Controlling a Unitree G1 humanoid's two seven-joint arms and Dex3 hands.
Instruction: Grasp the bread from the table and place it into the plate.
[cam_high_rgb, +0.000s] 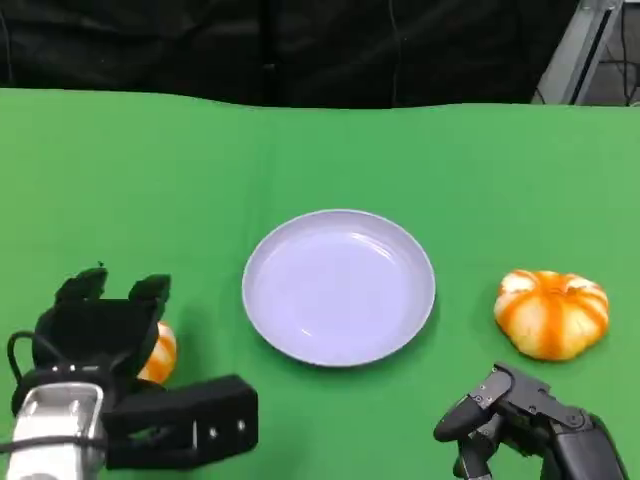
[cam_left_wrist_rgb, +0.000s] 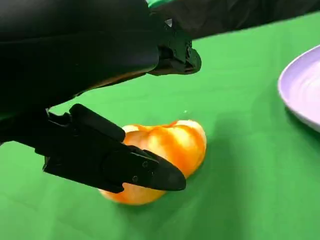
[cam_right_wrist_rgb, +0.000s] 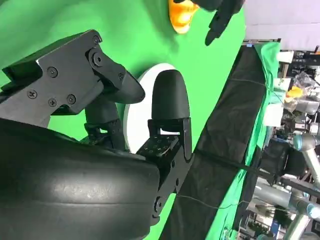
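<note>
Under left hand (cam_high_rgb: 105, 325), unlabelled bread (cam_left_wrist_rgb: 167, 150)

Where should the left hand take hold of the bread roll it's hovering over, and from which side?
Probably from the side, across the rounded middle. The bread roll lies flat on the green table as a low dome, widest at its middle. The left hand already sits over it, fingers on either side but seemingly not yet closed. Gripping mid-body should keep it level for the lavender plate.

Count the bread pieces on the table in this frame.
2. One bread lies right of the plate, untouched; the other bread sits left of the plate, under the left hand, mostly covered in the head view.
</note>
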